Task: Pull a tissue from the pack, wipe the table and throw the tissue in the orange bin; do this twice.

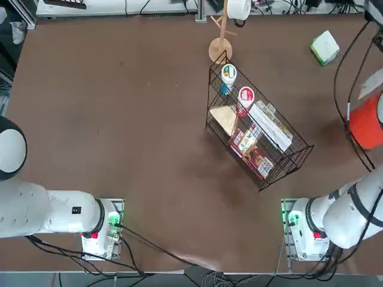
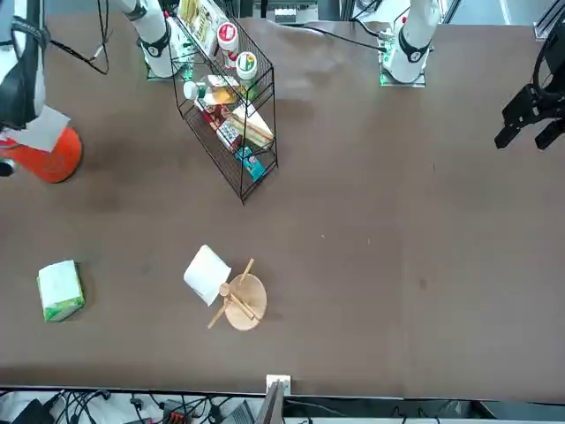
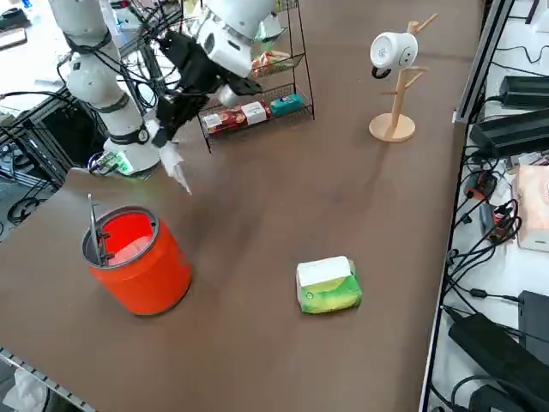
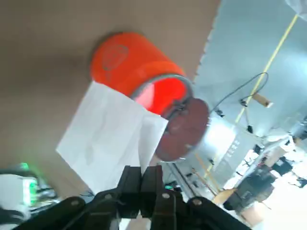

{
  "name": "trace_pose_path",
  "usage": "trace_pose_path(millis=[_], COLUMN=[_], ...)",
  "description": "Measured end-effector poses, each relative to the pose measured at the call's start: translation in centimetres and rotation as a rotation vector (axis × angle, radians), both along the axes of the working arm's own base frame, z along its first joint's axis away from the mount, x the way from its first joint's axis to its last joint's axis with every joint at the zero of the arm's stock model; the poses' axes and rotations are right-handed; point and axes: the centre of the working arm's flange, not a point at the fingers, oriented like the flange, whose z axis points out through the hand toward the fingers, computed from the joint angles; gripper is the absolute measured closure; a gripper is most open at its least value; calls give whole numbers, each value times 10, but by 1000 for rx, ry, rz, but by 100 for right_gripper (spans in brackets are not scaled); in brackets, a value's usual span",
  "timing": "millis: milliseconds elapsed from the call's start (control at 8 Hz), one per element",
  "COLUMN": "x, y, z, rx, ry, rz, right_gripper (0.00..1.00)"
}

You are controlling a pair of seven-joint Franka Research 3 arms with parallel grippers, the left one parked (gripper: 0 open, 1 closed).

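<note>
- One tissue (image 4: 108, 139) hangs from the right pincer (image 4: 141, 184); its two fingers are pressed together on the sheet's edge.
- Position: the pincer is raised above the surface (image 3: 283, 206), near the orange bin (image 3: 137, 257) but not yet over its mouth, as far as the right side view allows.
- Bin state: upright, lid swung open, mouth clear; the open lid, seen edge-on, stands at its rim.
- Pack (image 3: 328, 285): lies flat on the surface, well apart from the bin, toward the far edge.
- Step in hand, as judged: disposal of a used tissue.
- Procedure: centre the hanging sheet over the bin mouth before lowering, so the loose corner clears the rim and the lid.
- Release only when most of the sheet is inside the wall; a light sheet may drift or cling to a finger.
- Keep clear of the wire basket (image 3: 257, 94) behind the arm.
</note>
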Motion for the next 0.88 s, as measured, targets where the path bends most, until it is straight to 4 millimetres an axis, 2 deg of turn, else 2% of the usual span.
trace_pose_path(millis=[125, 375, 875], x=[-5, -7, 0], y=[-21, -48, -89], z=[5, -3, -54], rx=[-1, 16, 22], ry=[17, 44, 136], rz=[9, 29, 80], right_gripper=[98, 98, 98])
